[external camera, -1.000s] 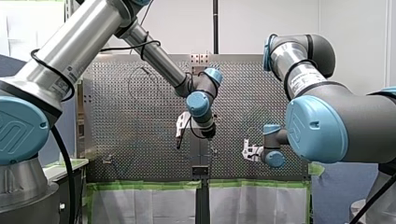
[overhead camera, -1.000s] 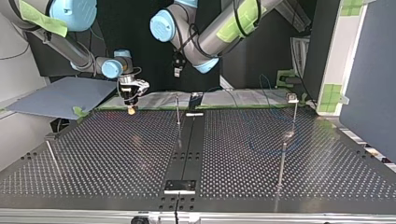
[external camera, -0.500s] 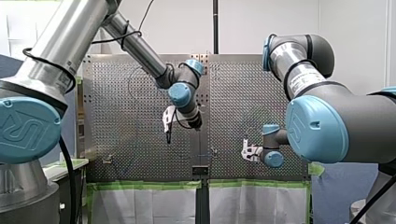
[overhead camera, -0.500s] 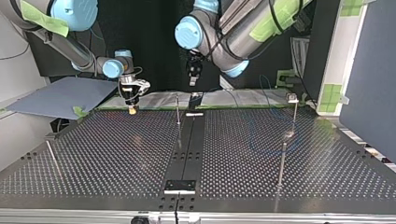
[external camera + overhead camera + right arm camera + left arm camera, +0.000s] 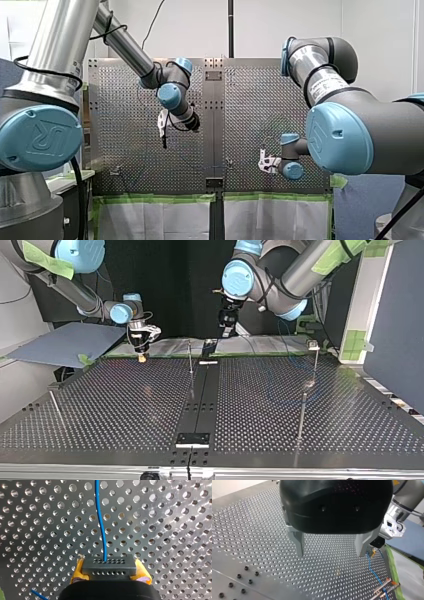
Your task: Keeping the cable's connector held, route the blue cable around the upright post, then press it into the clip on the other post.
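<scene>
Black connector (image 5: 109, 567), both wrist views

Cable (image 5: 101, 522) bright blue, plain. Connector (image 5: 109, 566) dark grey, two rows of tiny holes on its face. My right gripper (image 5: 109, 569) black body, pads (image 5: 77, 572) yellow. My left gripper (image 5: 329, 551) glossy black body, fingers (image 5: 299, 542) bare silver metal. Table (image 5: 249, 530) silver-grey, even grid of round holes all over; black strip (image 5: 200, 400) down its middle in the top view. My left arm (image 5: 55, 50) and my right arm (image 5: 345, 130): silver tubes, dark grey shells, light-blue joint caps. Tape (image 5: 150, 198) on table edge green. Sheet (image 5: 65, 342) beside table slate blue.
</scene>
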Robot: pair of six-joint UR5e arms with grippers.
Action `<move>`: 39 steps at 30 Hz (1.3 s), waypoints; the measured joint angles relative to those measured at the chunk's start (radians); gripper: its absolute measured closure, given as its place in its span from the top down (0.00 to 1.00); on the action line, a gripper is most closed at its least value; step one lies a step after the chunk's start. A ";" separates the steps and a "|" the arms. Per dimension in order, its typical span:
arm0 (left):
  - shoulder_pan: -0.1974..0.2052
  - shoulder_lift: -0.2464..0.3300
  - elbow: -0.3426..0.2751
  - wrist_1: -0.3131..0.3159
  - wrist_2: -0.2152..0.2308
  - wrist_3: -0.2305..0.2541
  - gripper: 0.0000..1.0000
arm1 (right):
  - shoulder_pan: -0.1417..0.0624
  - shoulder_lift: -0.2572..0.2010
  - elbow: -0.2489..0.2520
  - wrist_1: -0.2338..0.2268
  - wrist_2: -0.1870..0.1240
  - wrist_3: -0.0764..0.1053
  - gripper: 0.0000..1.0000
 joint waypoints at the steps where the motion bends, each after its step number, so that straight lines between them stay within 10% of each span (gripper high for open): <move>1: 0.012 0.012 -0.005 -0.005 0.002 0.012 1.00 | 0.000 0.000 0.000 0.000 0.000 0.000 0.00; 11: 0.071 0.104 -0.026 0.022 -0.041 0.087 1.00 | 0.000 0.000 0.000 -0.001 0.000 0.000 0.00; 25: 0.057 0.235 -0.158 0.154 -0.077 0.048 1.00 | 0.000 0.000 0.000 -0.001 -0.001 -0.001 0.00; 39: 0.041 0.207 -0.307 0.303 -0.147 0.091 1.00 | -0.002 0.000 0.000 -0.003 0.003 -0.008 0.00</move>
